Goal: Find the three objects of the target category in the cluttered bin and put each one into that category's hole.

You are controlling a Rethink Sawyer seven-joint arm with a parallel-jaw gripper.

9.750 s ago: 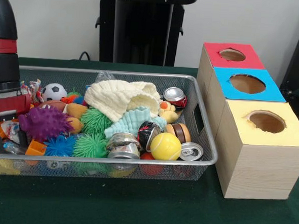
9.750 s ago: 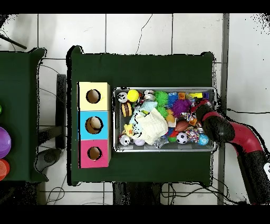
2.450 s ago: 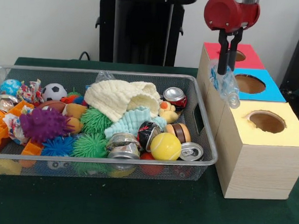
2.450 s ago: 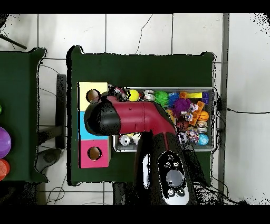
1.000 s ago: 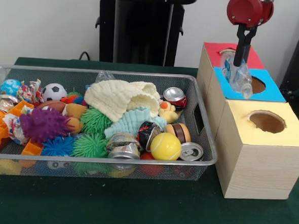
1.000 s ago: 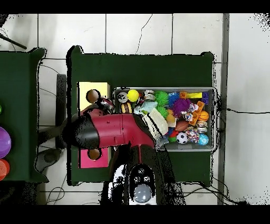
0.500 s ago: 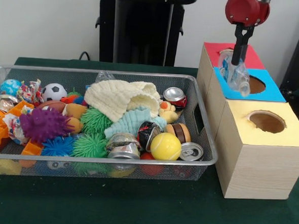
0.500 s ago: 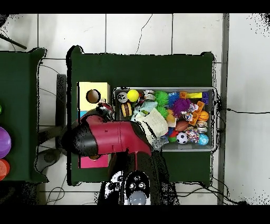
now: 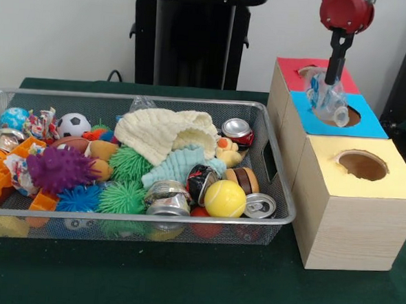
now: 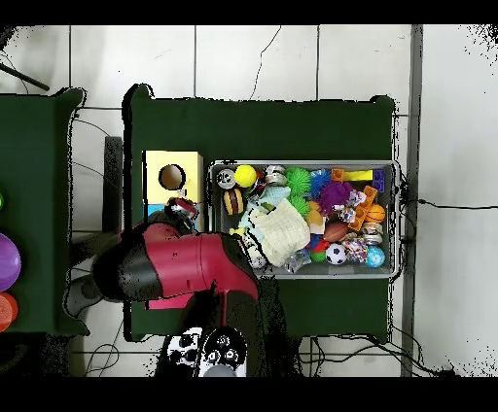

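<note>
Clear plastic bottle [image 9: 328,99], pinched by the closed fingers [image 9: 335,69], hangs over the blue box's hole [image 9: 337,116]; no label readable.

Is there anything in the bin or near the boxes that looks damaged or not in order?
Several cans at the bin's front are crushed and lie tilted. A cream cloth is draped over the toys. The gripper holds a crumpled clear bottle over the blue box.
</note>
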